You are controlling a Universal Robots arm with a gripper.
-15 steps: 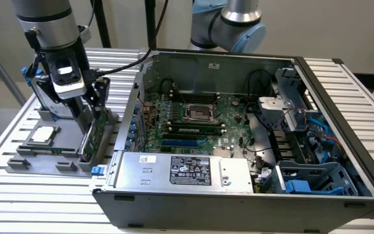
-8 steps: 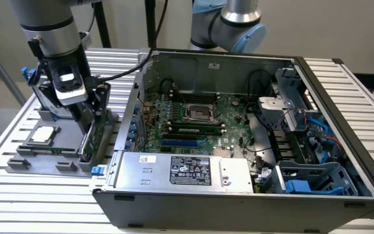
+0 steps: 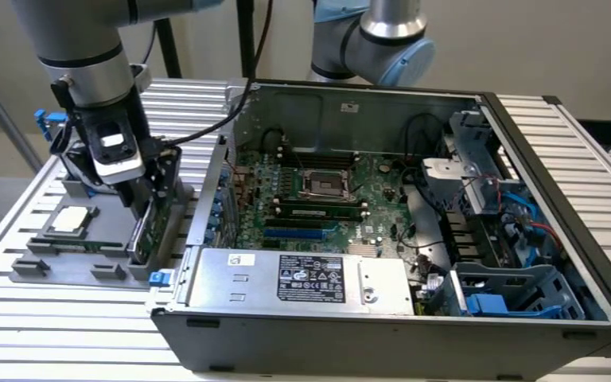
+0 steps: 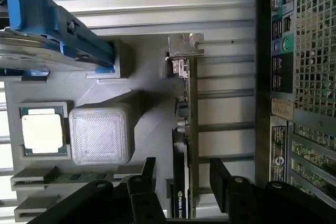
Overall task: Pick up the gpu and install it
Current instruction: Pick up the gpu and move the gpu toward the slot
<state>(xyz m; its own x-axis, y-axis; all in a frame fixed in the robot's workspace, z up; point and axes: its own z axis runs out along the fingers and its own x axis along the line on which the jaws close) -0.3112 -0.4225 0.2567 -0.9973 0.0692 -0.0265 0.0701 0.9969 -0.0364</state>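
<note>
Tray (image 3: 67, 267): grey fixture on the slatted table (image 3: 61, 334), at the exterior view's left, beside the case.
Chip (image 3: 73, 219): square and silver, lying flat in a tray pocket, well apart from the gpu.
Drive (image 4: 31, 51): silver with blue rails, resting in the tray, apart from the card.
Gripper (image 3: 152, 199): low over the tray, straddling the gpu. Its black fingers (image 4: 148, 174) are spread, one on each side of the card (the wrist view shows a gap on both sides, so nothing is clamped).
Gpu (image 3: 144, 231): standing on edge in a tray slot, upright, between the fingers. Its silver bracket (image 4: 185, 45) is at the end away from the gripper. It is outside the case, near its side wall, not yet installed.
Case (image 3: 337, 342): open-topped, at the exterior view's right of the tray.
Motherboard (image 3: 375, 179): green, on the case floor.
Power supply (image 3: 305, 278): grey box against the near wall.
</note>
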